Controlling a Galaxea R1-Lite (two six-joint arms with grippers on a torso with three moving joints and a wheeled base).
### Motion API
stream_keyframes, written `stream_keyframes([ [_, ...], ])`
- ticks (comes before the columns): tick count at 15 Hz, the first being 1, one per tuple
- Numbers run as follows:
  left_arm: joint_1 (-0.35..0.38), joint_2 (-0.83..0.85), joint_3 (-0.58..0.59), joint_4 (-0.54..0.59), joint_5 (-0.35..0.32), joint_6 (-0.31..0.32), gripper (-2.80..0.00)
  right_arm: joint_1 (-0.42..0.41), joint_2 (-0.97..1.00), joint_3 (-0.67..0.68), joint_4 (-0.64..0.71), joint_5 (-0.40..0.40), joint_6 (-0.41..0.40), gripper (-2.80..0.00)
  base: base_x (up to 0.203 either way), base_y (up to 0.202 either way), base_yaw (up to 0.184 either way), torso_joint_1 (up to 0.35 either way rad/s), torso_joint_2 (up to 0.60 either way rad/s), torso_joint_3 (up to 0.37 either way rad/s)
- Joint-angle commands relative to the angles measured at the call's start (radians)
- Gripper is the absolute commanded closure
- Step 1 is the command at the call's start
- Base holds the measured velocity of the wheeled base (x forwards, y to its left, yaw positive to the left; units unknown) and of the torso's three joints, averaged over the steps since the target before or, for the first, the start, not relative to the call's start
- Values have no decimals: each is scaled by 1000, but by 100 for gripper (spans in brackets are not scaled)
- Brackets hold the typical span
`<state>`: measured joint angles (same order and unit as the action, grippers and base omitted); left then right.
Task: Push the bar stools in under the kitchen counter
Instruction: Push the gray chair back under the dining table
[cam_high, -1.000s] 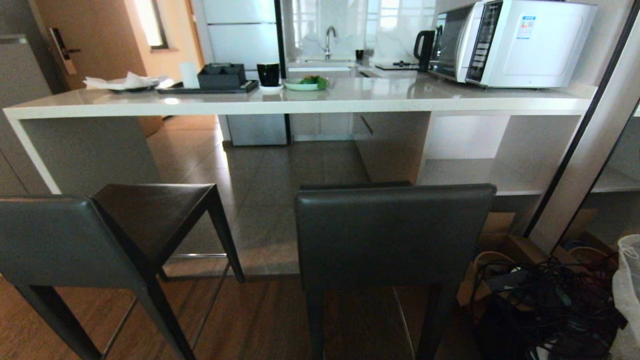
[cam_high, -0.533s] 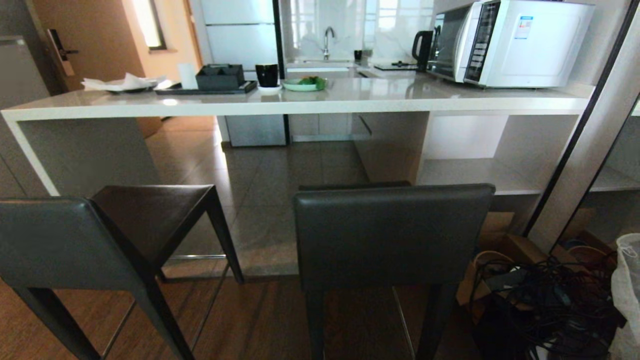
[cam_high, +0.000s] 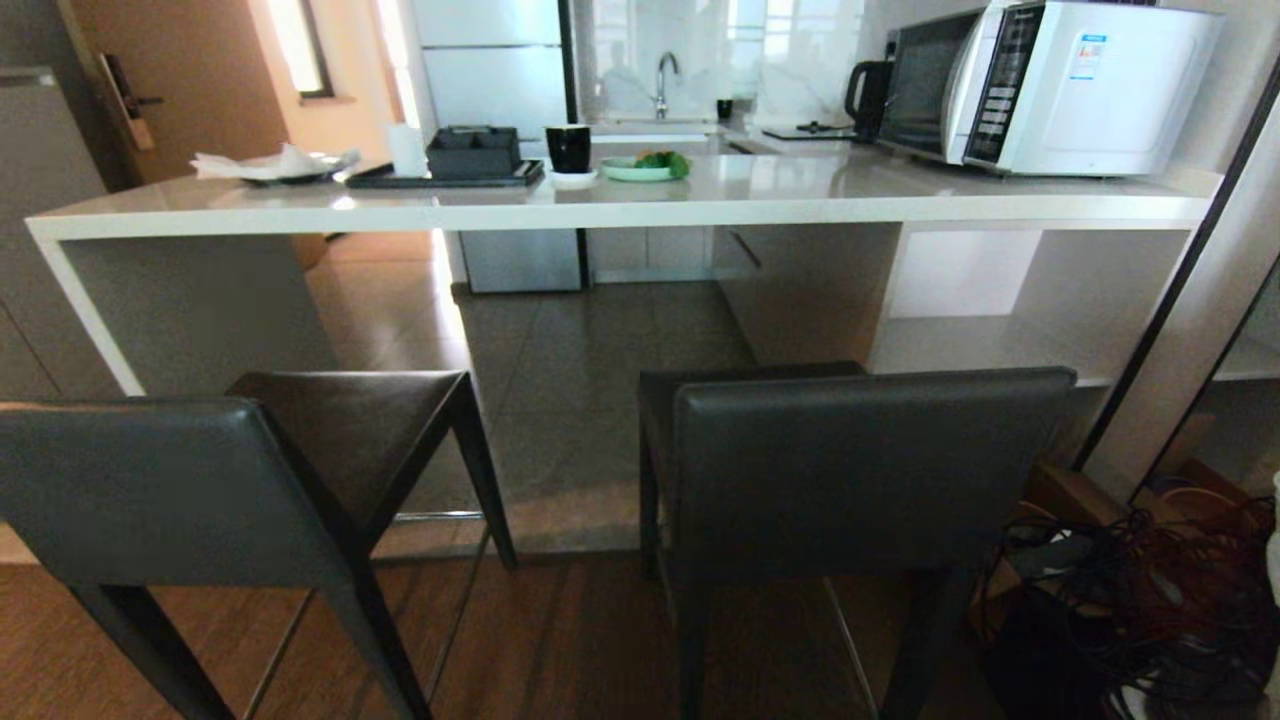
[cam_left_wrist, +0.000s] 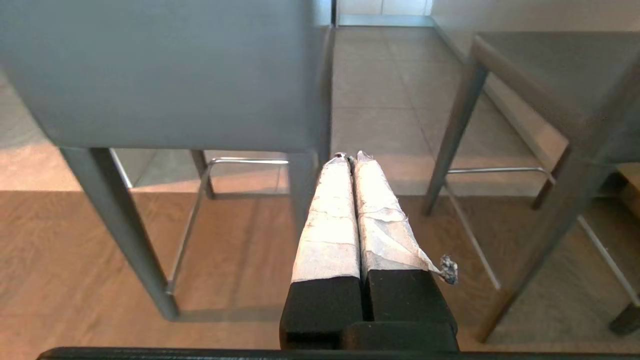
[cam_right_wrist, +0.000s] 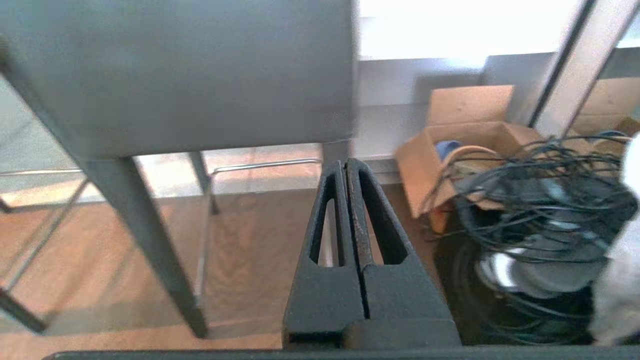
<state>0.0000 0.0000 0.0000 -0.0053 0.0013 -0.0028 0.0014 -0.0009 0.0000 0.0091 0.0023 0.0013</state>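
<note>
Just ahead of left end effector (cam_left_wrist: 350, 156) and right end effector (cam_right_wrist: 345, 162), both pinched shut, empty: bar stools (cam_high: 870, 470), probably rigid, top-heavy. Best pushed at padded backrests, toward tabletop (cam_high: 620, 212).

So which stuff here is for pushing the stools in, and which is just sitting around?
For the job:
- left bar stool
- right bar stool
- kitchen counter

Just lying about:
- microwave
- kettle
- black cup
- green plate
- dark tray
- cable tangle
</note>
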Motion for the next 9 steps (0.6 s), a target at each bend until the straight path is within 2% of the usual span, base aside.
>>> stream_keyframes([
  [1, 0, 2, 2, -1, 0, 0, 0, 0, 1, 2, 0, 1, 0, 0, 0, 195, -3, 2, 10, 2],
  [9, 0, 2, 2, -2, 0, 0, 0, 0, 1, 2, 0, 1, 0, 0, 0, 198, -2, 5, 2, 3],
])
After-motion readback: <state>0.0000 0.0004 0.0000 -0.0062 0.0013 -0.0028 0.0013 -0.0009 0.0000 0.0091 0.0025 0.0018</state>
